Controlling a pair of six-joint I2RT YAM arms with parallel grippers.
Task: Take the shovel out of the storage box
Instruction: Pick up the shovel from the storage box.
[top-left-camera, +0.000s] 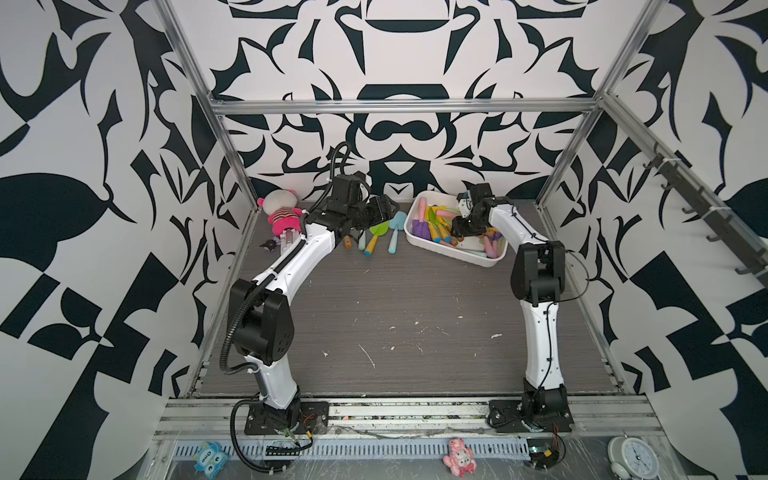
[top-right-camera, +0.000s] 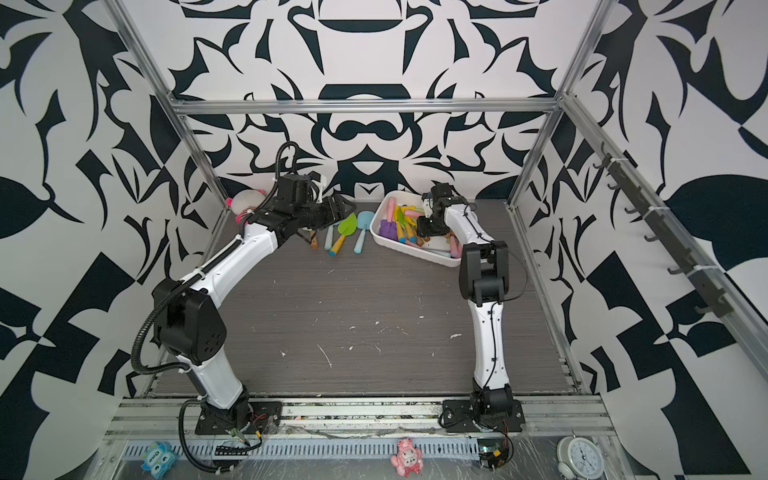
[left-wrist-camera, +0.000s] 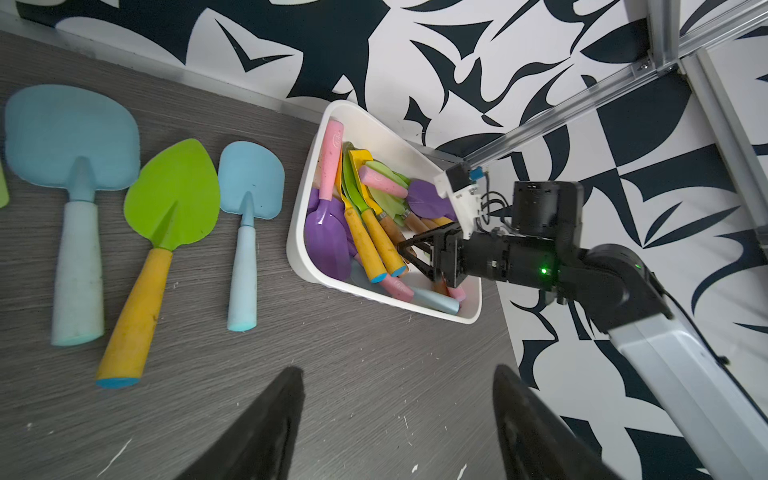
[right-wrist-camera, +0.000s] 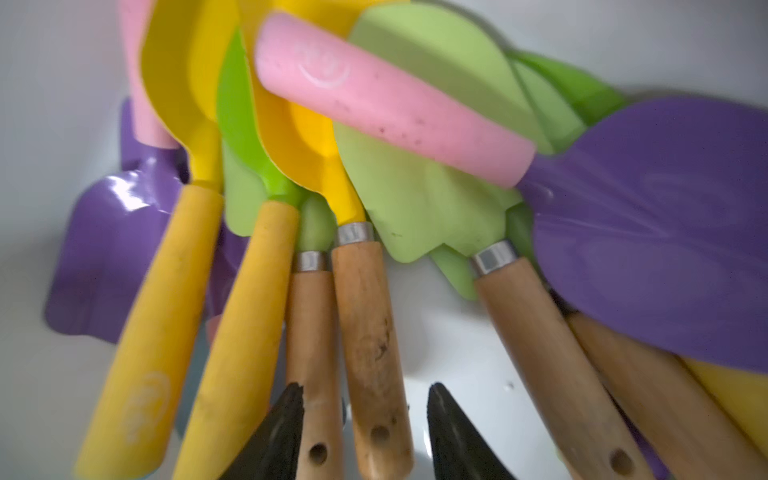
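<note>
The storage box (top-left-camera: 449, 249) (top-right-camera: 411, 250) (left-wrist-camera: 300, 232) is a white tub at the back right, holding several shovels with yellow, pink and wooden handles. My right gripper (top-left-camera: 458, 237) (left-wrist-camera: 403, 249) (right-wrist-camera: 365, 390) is down inside it, open. Its fingers straddle two wooden handles: a yellow-bladed shovel (right-wrist-camera: 365, 316) and a green-bladed one (right-wrist-camera: 311, 332), with a gap on one side. My left gripper (top-left-camera: 384, 210) (left-wrist-camera: 398, 372) hovers open and empty over the table, left of the box.
At least four shovels lie on the table left of the box: a large blue one (left-wrist-camera: 75, 174), a green one with a yellow handle (left-wrist-camera: 166, 216), a small blue one (left-wrist-camera: 249, 199) and one with a wooden handle. A plush toy (top-left-camera: 282, 212) sits at the back left corner. The back wall is close behind the box.
</note>
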